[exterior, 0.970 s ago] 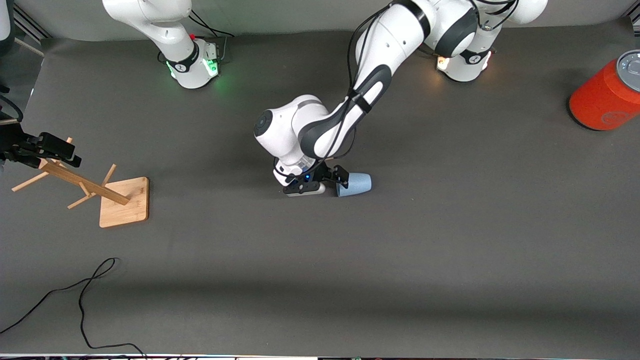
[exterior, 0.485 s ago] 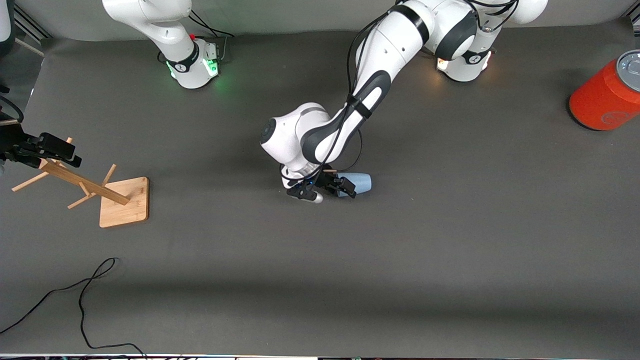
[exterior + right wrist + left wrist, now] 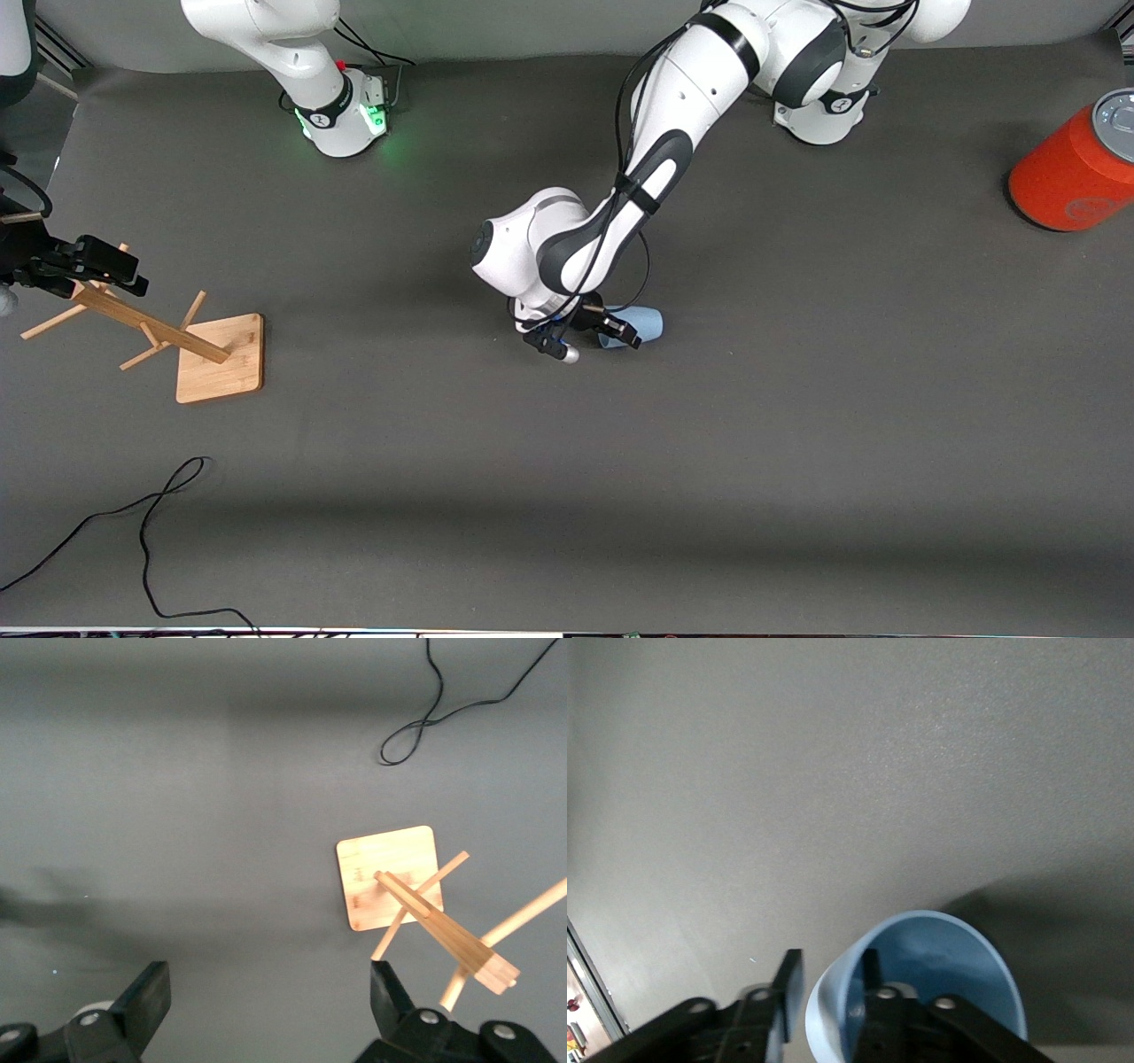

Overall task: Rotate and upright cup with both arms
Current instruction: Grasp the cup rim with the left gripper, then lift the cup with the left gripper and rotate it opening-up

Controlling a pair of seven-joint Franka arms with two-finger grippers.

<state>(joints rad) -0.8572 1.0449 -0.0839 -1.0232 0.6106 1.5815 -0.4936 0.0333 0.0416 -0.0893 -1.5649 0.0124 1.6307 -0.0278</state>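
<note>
So the pale-blue cup [image 3: 640, 325] lies on its side mid-worktop [image 3: 797, 425], not yet upright; the left claw [image 3: 826, 992] is closing on its rim, 1 finger inside; the right claw [image 3: 266, 992] waits open over the wooden rack [image 3: 142, 323]
</note>
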